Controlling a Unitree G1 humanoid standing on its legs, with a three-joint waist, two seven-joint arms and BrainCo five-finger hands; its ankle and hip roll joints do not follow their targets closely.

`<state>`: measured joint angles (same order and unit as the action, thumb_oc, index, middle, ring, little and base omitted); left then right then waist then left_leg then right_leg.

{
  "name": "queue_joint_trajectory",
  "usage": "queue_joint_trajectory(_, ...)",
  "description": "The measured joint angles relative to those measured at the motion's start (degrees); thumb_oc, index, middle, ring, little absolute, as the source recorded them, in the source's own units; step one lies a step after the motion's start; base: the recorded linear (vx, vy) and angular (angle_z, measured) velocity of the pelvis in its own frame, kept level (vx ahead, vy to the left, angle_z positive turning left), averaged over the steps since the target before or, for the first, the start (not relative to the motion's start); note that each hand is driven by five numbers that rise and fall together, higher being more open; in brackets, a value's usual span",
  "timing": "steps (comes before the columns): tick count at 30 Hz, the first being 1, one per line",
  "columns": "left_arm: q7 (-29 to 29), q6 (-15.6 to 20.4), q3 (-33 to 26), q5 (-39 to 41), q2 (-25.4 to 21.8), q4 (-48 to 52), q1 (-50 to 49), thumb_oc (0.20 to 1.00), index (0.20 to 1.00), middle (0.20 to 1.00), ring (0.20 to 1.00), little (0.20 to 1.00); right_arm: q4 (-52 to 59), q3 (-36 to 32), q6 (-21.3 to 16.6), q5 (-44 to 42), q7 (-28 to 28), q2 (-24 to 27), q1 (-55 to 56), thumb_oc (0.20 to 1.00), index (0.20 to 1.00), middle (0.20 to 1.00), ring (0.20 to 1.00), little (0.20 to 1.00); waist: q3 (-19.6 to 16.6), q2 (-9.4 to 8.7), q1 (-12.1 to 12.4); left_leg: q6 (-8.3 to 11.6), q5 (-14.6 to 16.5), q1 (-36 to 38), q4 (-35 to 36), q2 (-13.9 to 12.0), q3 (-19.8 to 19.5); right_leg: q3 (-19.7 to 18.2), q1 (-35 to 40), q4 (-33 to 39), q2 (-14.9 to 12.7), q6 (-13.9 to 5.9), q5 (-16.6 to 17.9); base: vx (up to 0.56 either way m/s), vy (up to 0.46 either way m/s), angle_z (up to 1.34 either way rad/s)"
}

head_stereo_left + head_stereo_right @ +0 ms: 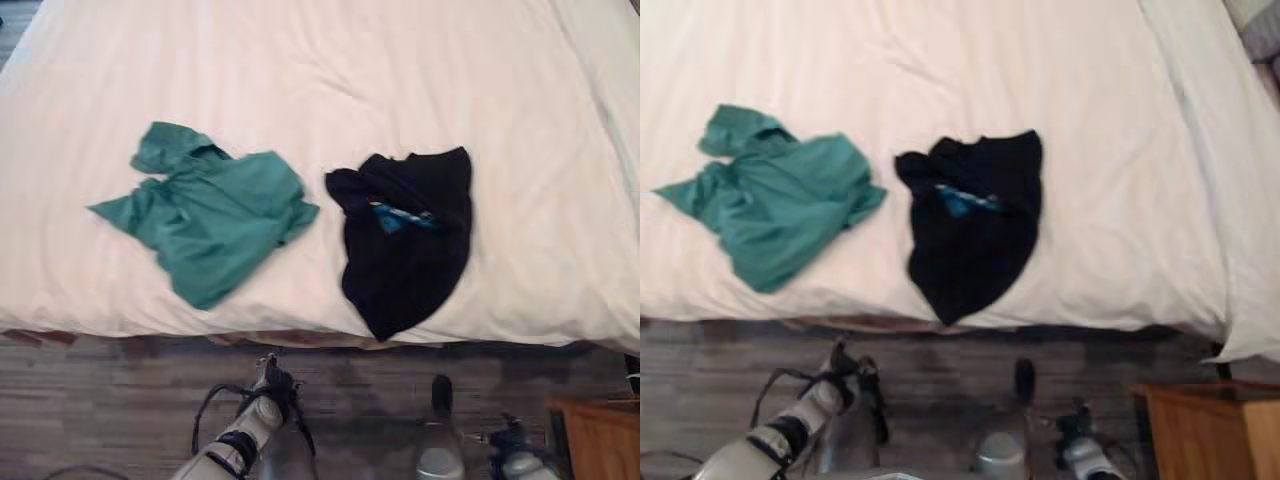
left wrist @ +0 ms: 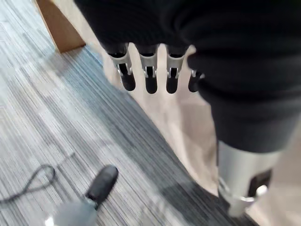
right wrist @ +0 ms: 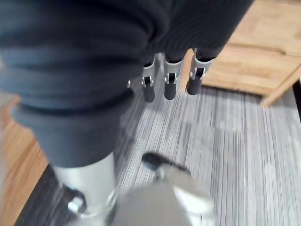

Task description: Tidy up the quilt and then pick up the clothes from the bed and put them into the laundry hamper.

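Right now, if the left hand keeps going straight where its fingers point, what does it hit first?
Probably the bed's side: in the left wrist view the left hand hangs open over the carpet, fingers aimed at the pale quilt edge just past them. Depth is unclear; nothing else shows between.

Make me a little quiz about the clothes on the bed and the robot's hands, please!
1. True or false: the green garment lies to the robot's right of the black garment.
2. Which garment hangs a little over the near edge of the white quilt? A) green B) black C) neither
3. What do the left hand and right hand hold?

Key
1. False: it lies to the robot's left.
2. B, the black one.
3. Nothing; both are open, down over the striped floor by the bed.
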<state>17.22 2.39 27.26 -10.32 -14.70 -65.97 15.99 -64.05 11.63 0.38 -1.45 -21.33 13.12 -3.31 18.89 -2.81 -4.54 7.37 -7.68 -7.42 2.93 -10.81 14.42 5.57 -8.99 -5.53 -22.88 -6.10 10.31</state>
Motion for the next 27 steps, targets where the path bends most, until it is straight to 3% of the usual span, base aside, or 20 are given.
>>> queue_joint_trajectory(1, -0.14, -0.18, 0.24, -0.08, -1.18, 0.18, -0.09, 1.0, 1.0, 1.0, 1.0, 1.0, 0.31, 0.3, 0.0, -0.86, 0.12, 0.03, 0.15, 1.0, 1.0, 1.0, 1.0, 1.0, -0.2, 0.03, -0.13, -1.57, 0.37, 1.01, 0.6, 0.74, 0.44, 0.09, -0.63, -1.04, 0.98, -0.06, -0.36, 0.13, 0.561, -0.35)
queue_joint_trajectory(2, -1.07, -0.6, -0.24, -1.73, -4.16, -0.37, -0.91, 1.0, 1.0, 1.0, 1.0, 1.0, 1.74, 1.2, -0.52, -1.27, 1.25, 0.14, 0.57, 1.0, 1.0, 1.0, 1.0, 1.0, -0.12, 1.75, -0.38, -4.5, 1.91, 3.72, 1.97, 0.56, 1.01, -0.45, -3.46, -9.72, 7.96, 0.47, -7.34, 0.09, 0.378, -0.31)
queue_joint_trajectory(3, -1.28, -0.97, -0.92, -1.94, -4.65, -0.38, -1.12, 1.0, 1.0, 1.0, 1.0, 1.0, 2.96, 2.35, -0.72, -1.27, 1.89, 0.19, 0.99, 1.0, 1.0, 1.0, 1.0, 1.0, -0.18, 2.43, -0.49, -5.48, 2.66, 4.83, 1.98, 0.25, 1.04, -1.14, -4.17, -12.95, 12.64, 0.93, -10.45, 0.15, 0.456, -0.04)
queue_joint_trajectory(4, -1.69, -1.01, -1.31, -2.26, -4.87, -0.92, -2.09, 1.0, 1.0, 1.0, 1.0, 1.0, 2.79, 3.88, -1.15, -1.27, 2.77, -0.01, 1.11, 1.0, 1.0, 1.0, 1.0, 1.0, -1.08, 3.44, -1.8, -4.53, 2.72, 5.04, 2.16, -0.04, 0.39, -3.02, -4.56, -13.5, 18.69, 1.98, -13.53, 0.13, 0.282, 0.29)
queue_joint_trajectory(5, -1.94, -0.98, -1.37, -2.42, -4.88, -0.74, -2.16, 1.0, 1.0, 1.0, 1.0, 1.0, 3.07, 4.81, -1.31, -1.26, 2.87, -0.14, 1.13, 1.0, 1.0, 1.0, 1.0, 1.0, -1.67, 3.23, -2.55, -4.87, 3.18, 5.15, 1.96, 1.13, 0.08, -2.66, -5.07, -12.73, 20.61, 2.45, -13.83, 0.13, 0.282, 0.34)
queue_joint_trajectory(7, -2.72, -1.21, -2.75, -3.95, -5.32, -2.12, -2.37, 1.0, 1.0, 1.0, 1.0, 1.0, 2.76, 7.78, -1.7, -1.1, 3.05, -0.58, -0.59, 1.0, 1.0, 1.0, 1.0, 1.0, -1.93, 3.07, -3.46, -5.37, 4.21, 5.63, 1.99, 2.72, -0.37, -6.66, -7.02, -10.25, 26.54, 4.25, -15.24, 0.08, 0.165, 0.27)
queue_joint_trajectory(8, -3.62, -1.34, -2.81, -4.3, -5.04, -2.21, -2.86, 1.0, 1.0, 1.0, 1.0, 1.0, 3.07, 8.0, -2.0, -1.04, 3.19, -0.54, -1.41, 1.0, 1.0, 1.0, 1.0, 1.0, -2.3, 2.55, -4.02, -5.26, 4.63, 6.03, 1.94, 4.77, -0.42, -5.4, -6.83, -6.1, 27.58, 4.69, -14.66, 0.07, 0.16, 0.32)
queue_joint_trajectory(9, -3.65, -1.38, -2.42, -4.5, -4.85, -1.62, -2.91, 1.0, 1.0, 1.0, 1.0, 1.0, 2.55, 8.01, -1.97, -1.05, 3.24, -0.67, -1.34, 1.0, 1.0, 1.0, 1.0, 1.0, -2.59, 2.04, -3.85, -5.03, 5.16, 6.62, 1.88, 6.35, -0.41, -4.96, -6.68, -3.3, 27.21, 7.31, -12.8, 0.0, 0.126, 0.42)
queue_joint_trajectory(11, -3.64, -1.31, -2.39, -4.49, -3.51, -0.77, -3.41, 1.0, 1.0, 1.0, 1.0, 1.0, 2.19, 8.05, -2.02, -1.05, 3.41, -0.23, -2.02, 1.0, 1.0, 1.0, 1.0, 1.0, -2.55, 3.17, -4.09, -4.51, 5.54, 6.32, 0.74, 7.76, -1.2, -7.9, -4.75, -0.39, 26.87, 10.6, -6.35, -0.11, 0.134, 0.2)
queue_joint_trajectory(12, -3.54, -1.21, -2.91, -4.33, -3.06, -0.01, -2.4, 1.0, 1.0, 1.0, 1.0, 1.0, 1.03, 8.2, -1.94, -1.07, 3.39, -0.87, -4.37, 1.0, 1.0, 1.0, 1.0, 1.0, -1.91, 1.89, -2.45, -2.64, 6.82, -0.28, -10.76, 8.41, -1.11, -9.0, -4.53, 1.96, 24.53, 11.21, -5.06, -0.11, 0.141, 0.08)
queue_joint_trajectory(14, -3.51, -1.19, -2.02, -4.09, -2.03, -0.15, -0.91, 1.0, 1.0, 1.0, 1.0, 1.0, -1.16, 9.03, -1.94, -1.0, 3.33, -0.54, -7.27, 1.0, 1.0, 1.0, 1.0, 1.0, -1.33, 0.96, -2.41, 0.66, 7.97, -7.6, -23.57, 8.12, -2.03, -8.94, -3.67, 3.92, 22.01, 10.71, -3.75, 0.0, 0.277, 0.07)
queue_joint_trajectory(15, -3.56, -1.08, -1.57, -3.84, -0.97, -0.35, -1.79, 1.0, 1.0, 1.0, 1.0, 1.0, -1.71, 9.11, -1.81, -0.72, 3.31, -0.21, -7.72, 1.0, 1.0, 1.0, 1.0, 1.0, -1.37, 1.12, -2.97, 1.6, 8.77, -6.38, -22.9, 4.99, -2.95, -8.95, -0.33, 6.38, 22.07, 10.12, -2.93, 0.04, 0.332, -0.03)
queue_joint_trajectory(17, -3.51, -1.18, -1.31, -3.78, -0.84, -0.4, -2.78, 1.0, 1.0, 1.0, 1.0, 1.0, -1.73, 9.18, -1.66, -0.28, 3.31, -0.18, -7.2, 1.0, 1.0, 1.0, 1.0, 1.0, -1.41, 0.97, -3.47, 1.8, 8.86, -2.84, -19.52, 1.09, -3.78, -9.2, 3.56, 8.73, 23.03, 9.8, -3.18, 0.06, 0.43, -0.21)
queue_joint_trajectory(18, -3.38, -1.39, -1.04, -3.57, -0.72, -0.46, -3.01, 1.0, 1.0, 1.0, 1.0, 1.0, -1.22, 9.13, -1.41, 0.92, 3.2, 0.28, -6.55, 1.0, 1.0, 1.0, 1.0, 1.0, -1.72, 1.2, -3.73, 2.33, 8.65, -0.92, -17.06, -1.56, -6.96, -10.42, 4.88, 9.95, 23.37, 9.48, -3.4, 0.07, 0.471, -0.38)
queue_joint_trajectory(20, -3.48, -1.72, -1.8, -3.42, -0.04, -0.22, -4.59, 1.0, 1.0, 1.0, 1.0, 1.0, -0.51, 7.8, -0.84, 1.38, 3.53, 1.84, -6.57, 1.0, 1.0, 1.0, 1.0, 1.0, -1.88, 1.7, -3.43, 3.27, 8.87, 3.34, -12.47, -1.0, -14.17, -13.76, 4.65, 10.0, 24.06, 8.63, -2.46, -0.02, 0.405, -0.78)
queue_joint_trajectory(21, -3.54, -2.02, -1.69, -3.34, 0.57, -0.24, -4.87, 1.0, 1.0, 1.0, 1.0, 1.0, 0.32, 6.88, -0.63, 1.36, 3.66, 1.84, -5.85, 1.0, 1.0, 1.0, 1.0, 1.0, -1.92, 1.97, -4.14, 3.37, 8.93, 5.06, -10.5, -0.65, -15.32, -14.31, 4.8, 10.0, 24.12, 8.32, -2.07, -0.25, 0.63, -0.64)
queue_joint_trajectory(23, -3.68, -2.38, -1.34, -3.33, 2.1, -0.3, -4.95, 1.0, 1.0, 1.0, 1.0, 1.0, 0.83, 5.63, -0.42, 1.36, 4.11, 2.08, -3.95, 1.0, 1.0, 1.0, 1.0, 1.0, -2.09, 2.5, -6.23, 3.33, 8.79, 8.04, -4.12, 0.74, -13.83, -13.44, 5.14, 10.02, 23.76, 8.27, -1.99, -0.26, 0.439, -0.02)
queue_joint_trajectory(24, -3.59, -2.07, -0.97, -3.36, 3.17, -0.31, -5.16, 1.0, 1.0, 1.0, 1.0, 1.0, 1.31, 4.65, -0.15, 1.33, 4.05, 2.48, -3.74, 1.0, 1.0, 1.0, 1.0, 1.0, -2.47, 3.05, -6.43, 1.43, 6.93, 9.48, 0.56, 1.46, -12.07, -13.79, 3.51, 9.87, 23.89, 7.29, -1.48, -0.25, 0.197, -0.26)
queue_joint_trajectory(25, -3.62, -1.8, -0.59, -3.47, 3.02, -0.24, -4.28, 1.0, 1.0, 1.0, 1.0, 1.0, 0.85, 4.67, 0.09, 1.34, 4.16, 1.18, -3.97, 1.0, 1.0, 1.0, 1.0, 1.0, -2.33, 2.01, -6.06, -0.06, 6.66, 9.41, 1.84, 2.31, -9.64, -15.28, 1.94, 10.08, 23.13, 6.0, -0.99, -0.4, 0.265, -0.47)
queue_joint_trajectory(27, -3.61, -1.8, -0.56, -3.49, 2.4, -0.03, -4.11, 1.0, 1.0, 1.0, 1.0, 1.0, 1.07, 5.66, 0.16, 1.35, 4.83, -1.08, -3.82, 1.0, 1.0, 1.0, 1.0, 1.0, -2.75, -0.38, -5.75, -0.74, 6.19, 8.69, 1.82, 4.38, -8.08, -15.1, 0.17, 10.09, 21.85, 4.11, 1.24, -0.33, 0.15, -0.59)
